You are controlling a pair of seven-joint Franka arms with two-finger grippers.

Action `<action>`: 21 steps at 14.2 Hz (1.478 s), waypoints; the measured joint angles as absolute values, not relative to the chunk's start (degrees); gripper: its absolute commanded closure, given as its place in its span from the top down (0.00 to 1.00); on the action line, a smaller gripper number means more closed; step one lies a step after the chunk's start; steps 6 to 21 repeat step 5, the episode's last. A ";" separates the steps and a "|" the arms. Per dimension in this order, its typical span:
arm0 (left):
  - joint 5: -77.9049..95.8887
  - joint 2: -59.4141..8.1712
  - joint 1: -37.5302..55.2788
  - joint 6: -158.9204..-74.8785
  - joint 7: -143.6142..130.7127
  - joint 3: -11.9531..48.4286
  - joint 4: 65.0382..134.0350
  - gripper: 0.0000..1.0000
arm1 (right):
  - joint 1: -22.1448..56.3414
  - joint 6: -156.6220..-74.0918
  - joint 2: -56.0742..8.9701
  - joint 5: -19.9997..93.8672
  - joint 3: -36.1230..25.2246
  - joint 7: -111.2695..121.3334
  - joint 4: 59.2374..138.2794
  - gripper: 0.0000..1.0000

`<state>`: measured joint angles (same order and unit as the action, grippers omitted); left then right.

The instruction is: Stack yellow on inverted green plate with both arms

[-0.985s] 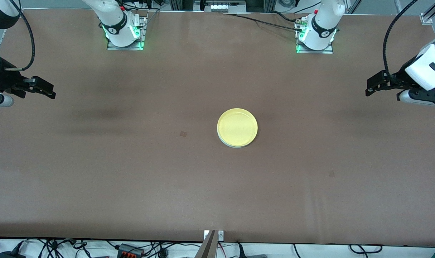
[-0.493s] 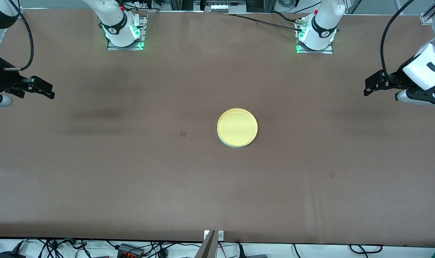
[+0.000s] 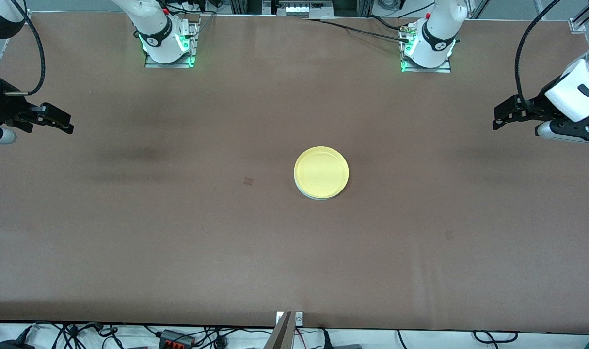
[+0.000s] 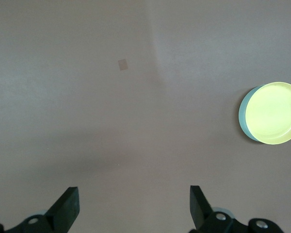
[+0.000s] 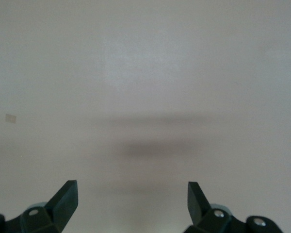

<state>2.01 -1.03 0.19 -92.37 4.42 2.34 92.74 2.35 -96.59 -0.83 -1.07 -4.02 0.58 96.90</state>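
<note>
Yellow on green plate, well apart from jaws

A lab: bolted robot bases; cables along the table.

From my seat the green plate shows only as a pale sliver at seven o'clock under the yellow; whether it lies inverted I cannot tell; both arms are cut by the front view's edges, the left gripper and right gripper barely inside frame.
</note>
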 measured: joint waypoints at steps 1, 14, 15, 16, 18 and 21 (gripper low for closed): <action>2.01 -1.03 0.19 -92.37 4.41 2.34 92.74 1.00 | 2.35 -96.81 -0.83 -1.07 -4.02 0.60 96.90 1.00; 2.01 -1.04 0.19 -92.37 4.40 2.34 92.74 1.00 | 2.35 -96.94 -0.84 -1.08 -4.02 0.61 96.92 1.00; 2.01 -1.04 0.19 -92.37 4.40 2.34 92.74 1.00 | 2.35 -96.94 -0.84 -1.08 -4.02 0.61 96.92 1.00; 2.01 -1.04 0.19 -92.37 4.40 2.34 92.74 1.00 | 2.35 -96.94 -0.84 -1.08 -4.02 0.61 96.92 1.00; 2.01 -1.04 0.19 -92.37 4.40 2.34 92.74 1.00 | 2.35 -96.94 -0.84 -1.08 -4.02 0.61 96.92 1.00; 2.01 -1.04 0.19 -92.37 4.40 2.34 92.74 1.00 | 2.35 -96.94 -0.84 -1.08 -4.02 0.61 96.92 1.00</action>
